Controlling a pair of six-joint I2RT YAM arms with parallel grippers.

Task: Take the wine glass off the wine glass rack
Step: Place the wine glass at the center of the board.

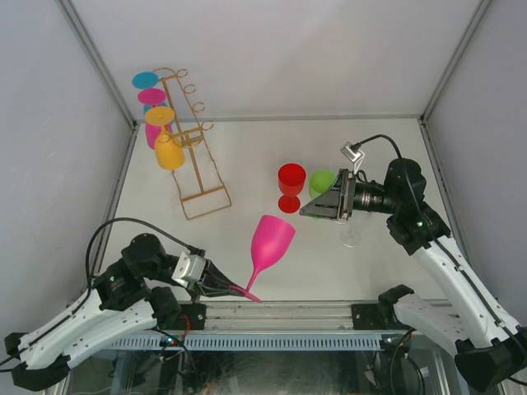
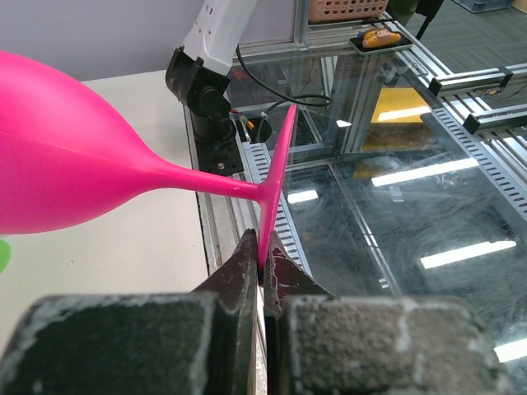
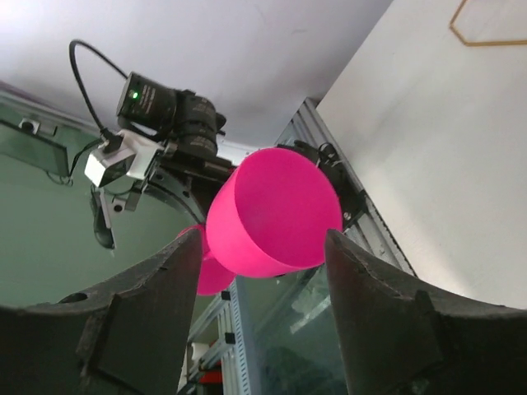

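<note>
Tilting above the tabletop (image 1: 247,160) at lower centre, the pink wine glass (image 1: 272,239) is gripped by its foot in the clenched left pincer (image 1: 235,288). Coloured glasses (image 1: 169,152) are hung on the wine glass rack (image 1: 200,169), upper left. The right pincer (image 1: 317,204) is held released beside a red cup (image 1: 291,177).

Red glass (image 1: 291,178), green cup (image 1: 321,182), white table (image 1: 247,164)

The wine glass (image 1: 273,239) is pink, the rack (image 1: 200,177) gold.
</note>
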